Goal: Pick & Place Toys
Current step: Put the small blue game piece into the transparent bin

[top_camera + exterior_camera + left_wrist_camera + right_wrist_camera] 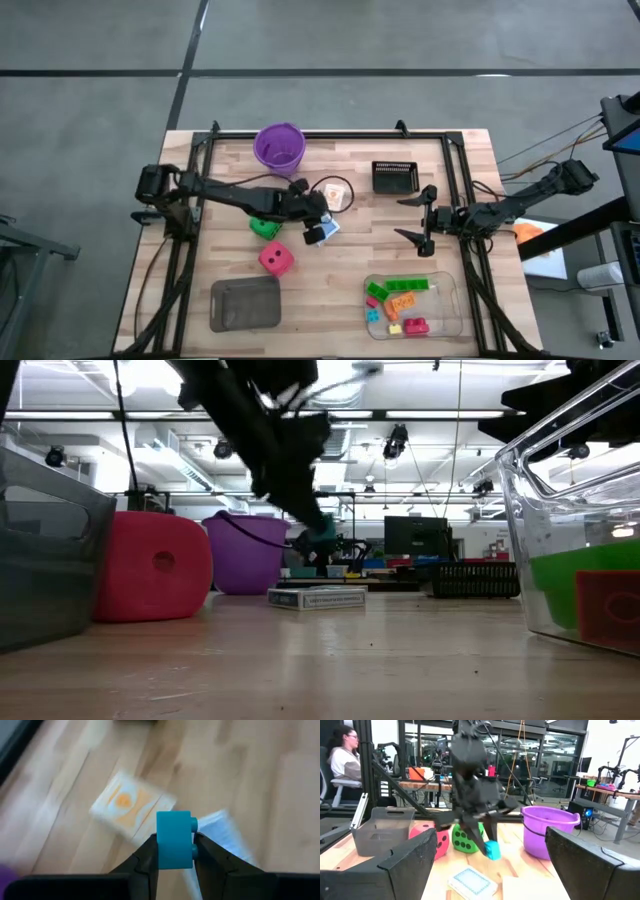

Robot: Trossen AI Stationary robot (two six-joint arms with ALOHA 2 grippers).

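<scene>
Blue plastic brick (174,839) sat clamped in our left gripper (174,851); a jolt could've tipped it onto the wooden tabletop (330,270). Right gripper (414,217) waited, fingers apart.

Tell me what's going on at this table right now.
The left hand is shut on a small blue brick, holding it above the wooden table over two picture cards. The right hand waits open near the black basket. Other bricks already lie in the clear tray; the red die and green die sit on the table.
</scene>
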